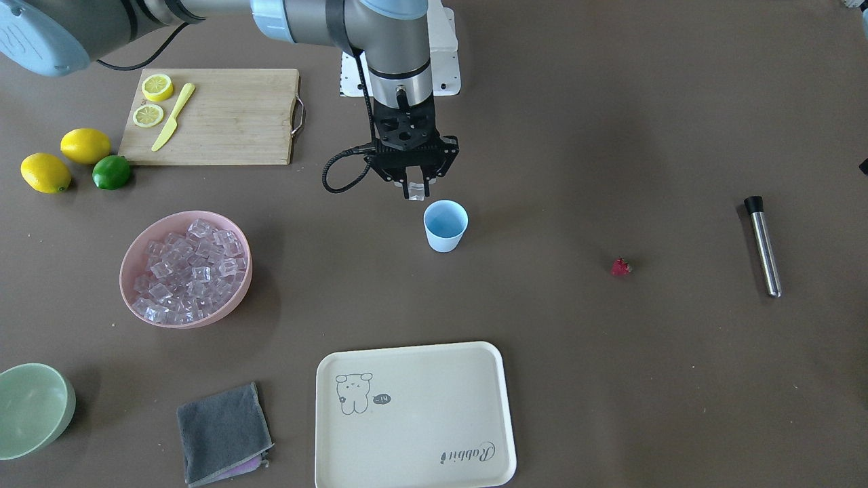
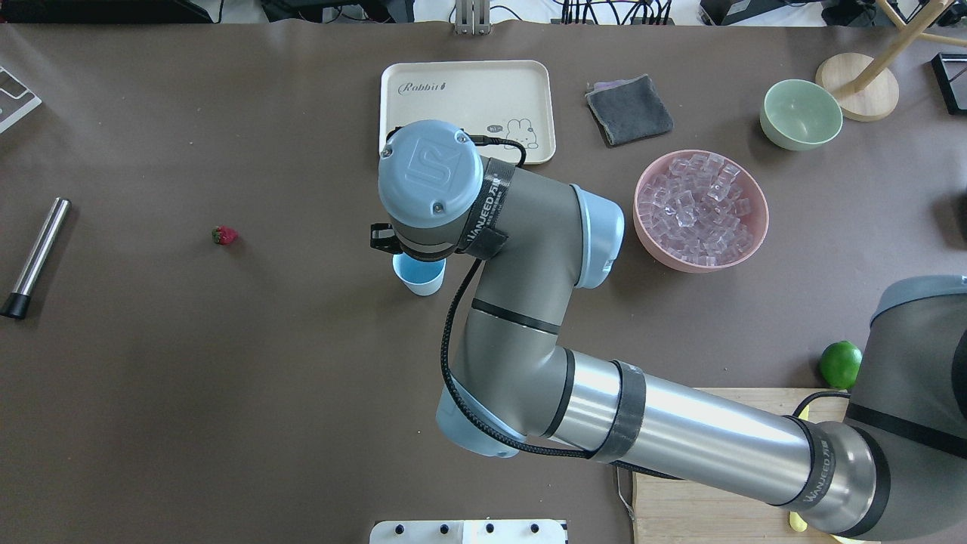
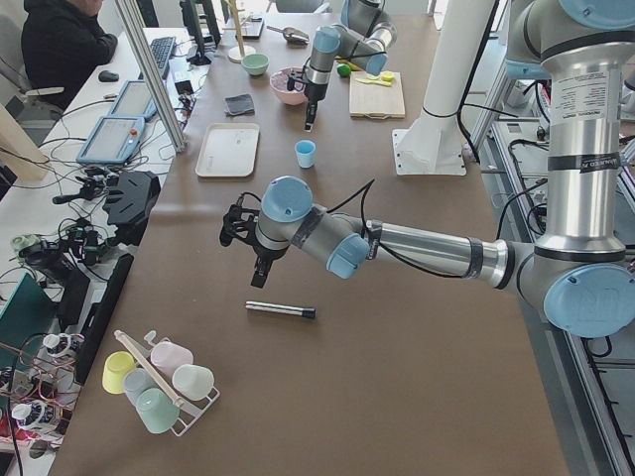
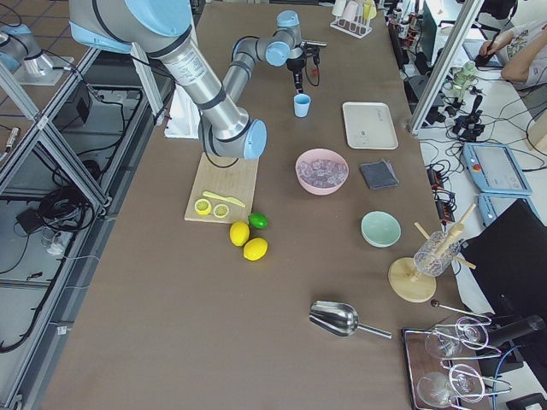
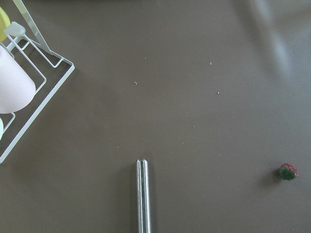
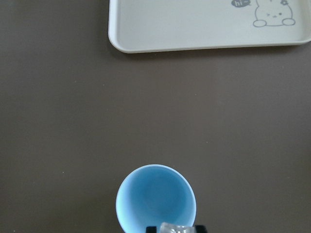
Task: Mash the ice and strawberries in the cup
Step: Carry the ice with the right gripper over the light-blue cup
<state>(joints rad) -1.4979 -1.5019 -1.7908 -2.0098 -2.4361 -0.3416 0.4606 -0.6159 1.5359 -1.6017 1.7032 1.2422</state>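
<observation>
Ice [image 1: 416, 193] in right pincer [image 1: 415, 189], unseen overhead

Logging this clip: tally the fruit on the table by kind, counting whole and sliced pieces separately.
Whole lemons: 2
Lemon slices: 2
Lime: 1
Strawberry: 1
Total: 6

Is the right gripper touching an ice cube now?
Touching. The front-facing view shows the right gripper pinching one ice cube, held from both sides, close to the cup.
</observation>
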